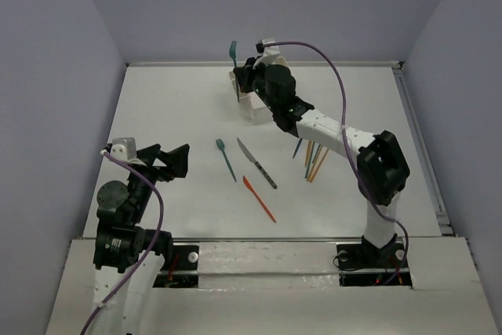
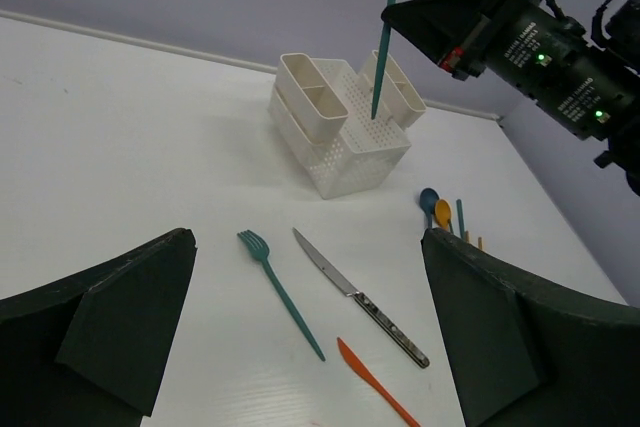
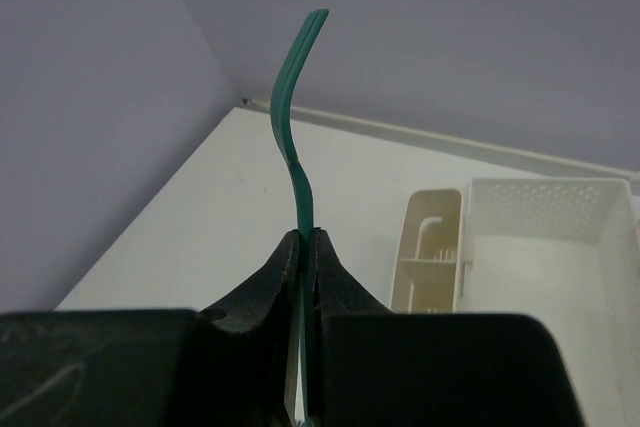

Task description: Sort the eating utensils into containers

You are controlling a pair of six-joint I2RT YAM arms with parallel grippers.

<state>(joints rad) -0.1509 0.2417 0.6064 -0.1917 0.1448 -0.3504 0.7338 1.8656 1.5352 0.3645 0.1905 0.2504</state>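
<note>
My right gripper (image 1: 239,84) (image 3: 308,237) is shut on the handle of a teal fork (image 1: 233,52) (image 2: 385,27) (image 3: 295,147), held upright with its tines up over the white caddy (image 1: 252,103) (image 2: 340,122) (image 3: 540,237). The handle's lower end hangs at a narrow side compartment. On the table lie a second teal fork (image 1: 226,159) (image 2: 280,287), a dark-handled steel knife (image 1: 257,164) (image 2: 360,297) and an orange plastic knife (image 1: 259,198) (image 2: 375,382). A blue spoon (image 2: 428,199) and an orange spoon (image 2: 443,212) lie further right. My left gripper (image 1: 169,158) (image 2: 308,237) stands open and empty, left of these.
Several thin utensils lie bunched (image 1: 314,158) under the right forearm. The caddy stands near the table's far edge, its narrow slot compartments (image 2: 310,97) on both sides of the perforated middle one. Grey walls close in the table at back and sides.
</note>
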